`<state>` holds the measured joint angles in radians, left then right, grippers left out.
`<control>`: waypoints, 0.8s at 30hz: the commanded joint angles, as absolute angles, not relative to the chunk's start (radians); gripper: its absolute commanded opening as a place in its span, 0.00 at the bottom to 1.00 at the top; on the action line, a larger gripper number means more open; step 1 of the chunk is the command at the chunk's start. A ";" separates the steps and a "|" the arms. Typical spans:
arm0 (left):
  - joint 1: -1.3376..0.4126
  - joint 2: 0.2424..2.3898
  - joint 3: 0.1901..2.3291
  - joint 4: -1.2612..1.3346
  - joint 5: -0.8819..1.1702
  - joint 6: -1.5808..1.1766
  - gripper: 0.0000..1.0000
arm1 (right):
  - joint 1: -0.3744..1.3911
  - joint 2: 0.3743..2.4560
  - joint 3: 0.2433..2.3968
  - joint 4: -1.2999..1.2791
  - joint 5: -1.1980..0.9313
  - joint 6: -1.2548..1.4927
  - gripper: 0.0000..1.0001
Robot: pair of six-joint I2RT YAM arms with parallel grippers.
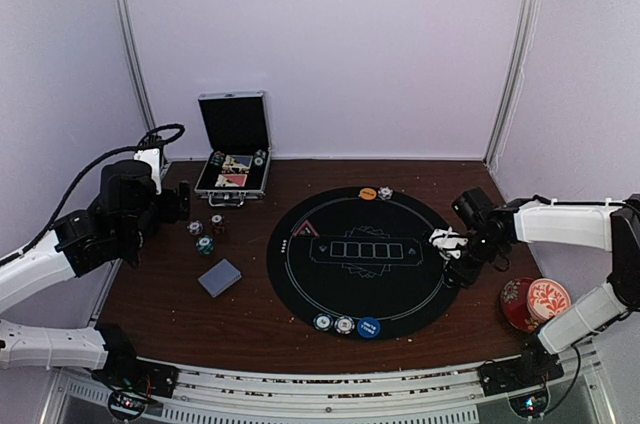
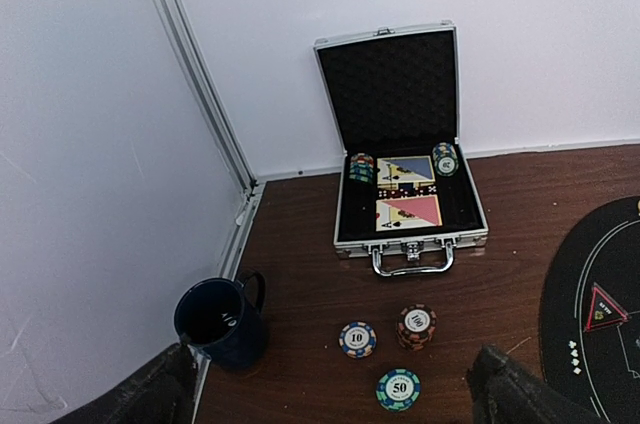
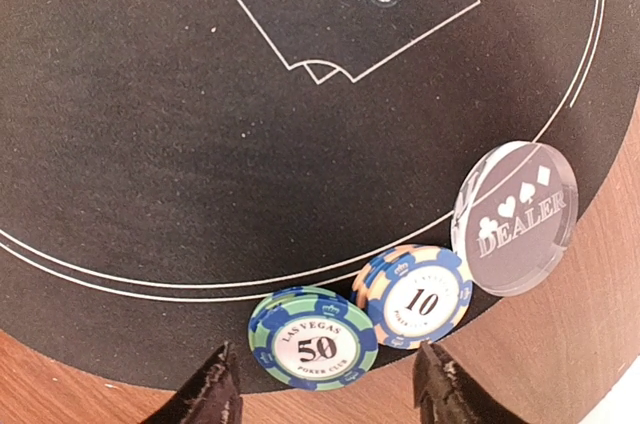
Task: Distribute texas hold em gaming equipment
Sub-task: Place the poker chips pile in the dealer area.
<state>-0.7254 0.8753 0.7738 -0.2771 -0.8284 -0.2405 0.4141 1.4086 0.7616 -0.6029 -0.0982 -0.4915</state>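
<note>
Two chips, 50 chip [image 3: 313,337] and 10 chip [image 3: 417,296], sit by dealer button [image 3: 515,217] at 3 o'clock on the mat [image 3: 250,94]; right jaws parted, empty, left jaws wide; placing looks done, next needs loose chips [image 1: 205,244] at 9 o'clock on the tabletop [image 1: 150,294].

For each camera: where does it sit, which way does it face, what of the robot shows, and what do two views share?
Top external: above and behind the bases, looking down on the table; left arm and right arm show.
Left wrist: on the left arm, facing the back-left corner: case, mug, three chips; left fingertips at bottom.
Right wrist: on the right arm, looking down at the mat edge: two chips, dealer button; right fingertips at bottom.
Shared: top and left wrist both show case and three chips.
</note>
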 commanded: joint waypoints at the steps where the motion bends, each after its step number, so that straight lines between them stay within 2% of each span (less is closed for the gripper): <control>1: -0.720 0.873 0.772 -0.227 -0.819 -0.231 0.98 | 0.408 1.416 0.767 -0.606 -0.105 -0.497 0.62; 8: -0.719 0.873 0.773 -0.227 -0.818 -0.232 0.98 | 0.408 1.452 0.769 -0.601 -0.124 -0.510 0.65; 13: -0.720 0.871 0.772 -0.226 -0.819 -0.232 0.98 | 0.408 1.467 0.770 -0.610 -0.144 -0.518 0.62; 24: -0.719 0.871 0.772 -0.227 -0.821 -0.232 0.98 | 0.408 1.455 0.765 -0.616 -0.157 -0.522 0.47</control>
<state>-0.7254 0.8749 0.7738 -0.2771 -0.8284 -0.2401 0.4137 1.4612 0.7616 -0.6029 -0.1421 -0.5179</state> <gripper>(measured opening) 0.978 0.493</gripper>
